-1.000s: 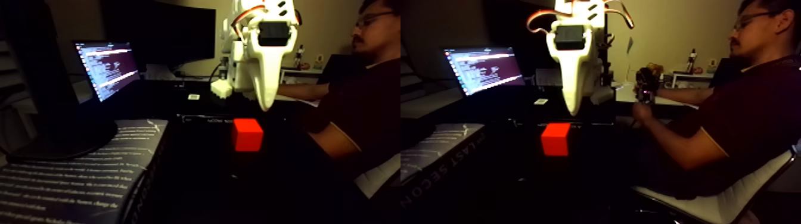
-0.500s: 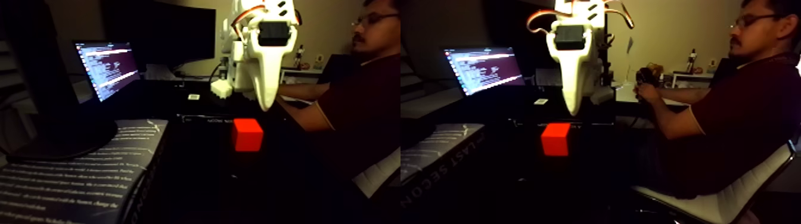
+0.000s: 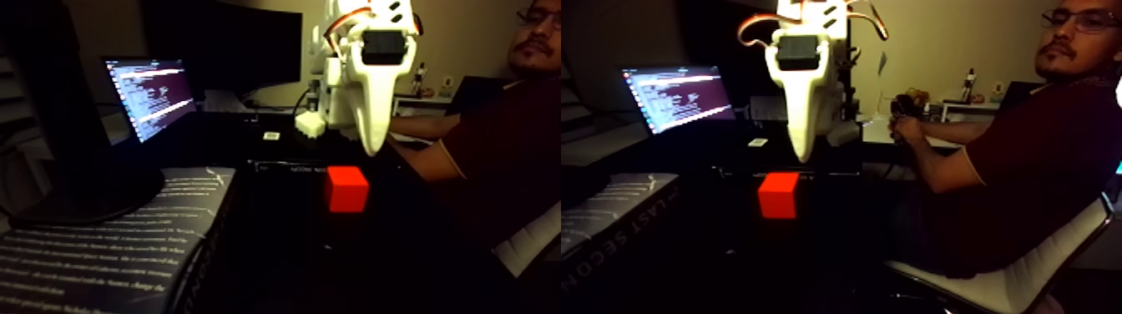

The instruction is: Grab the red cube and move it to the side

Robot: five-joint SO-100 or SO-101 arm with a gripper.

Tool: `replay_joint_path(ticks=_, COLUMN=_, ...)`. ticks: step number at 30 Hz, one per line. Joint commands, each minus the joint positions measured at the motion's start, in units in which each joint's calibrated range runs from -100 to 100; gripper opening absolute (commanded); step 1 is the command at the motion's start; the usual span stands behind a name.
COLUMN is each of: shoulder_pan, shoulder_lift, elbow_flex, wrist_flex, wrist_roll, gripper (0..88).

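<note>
Gripper (image 3: 373, 150) poised above red cube (image 3: 346, 189) on dark table (image 3: 275, 242), apart from it, nothing held (opening impossible to judge).

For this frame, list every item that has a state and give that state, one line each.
red cube: resting on the dark surface, not grasped, apart from the hand.
hand: pointing down, above and just behind the cube, holding nothing; open or shut cannot be told.
laptop screen: lit, showing lines of text.
book: closed, lying flat.
person: seated, hands on a dark device.
</note>
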State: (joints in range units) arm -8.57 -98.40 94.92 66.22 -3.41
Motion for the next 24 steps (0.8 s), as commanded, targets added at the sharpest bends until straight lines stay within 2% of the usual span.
replay_joint_path(ticks=1, shoulder_pan=0.41, shoulder_lift=3.02, elbow_flex=-2.27, wrist_flex=-1.69, wrist_roll=2.09, gripper=1.1)
replay_joint_path(ticks=10, shoulder_pan=0.49, shoulder_lift=23.11, elbow_flex=-19.05, wrist_flex=-4.73, wrist_roll=12.93, gripper=1.1)
replay_joint_path(ticks=20, shoulder_pan=5.41, shoulder_lift=50.50, elbow_flex=-35.37, wrist_flex=-4.06, wrist_roll=35.16, gripper=1.2)
replay_joint_path(ticks=24, shoulder_pan=9.74, shoulder_lift=60.92, elbow_flex=-41.00, wrist_flex=-4.06, wrist_roll=40.99, gripper=1.2)
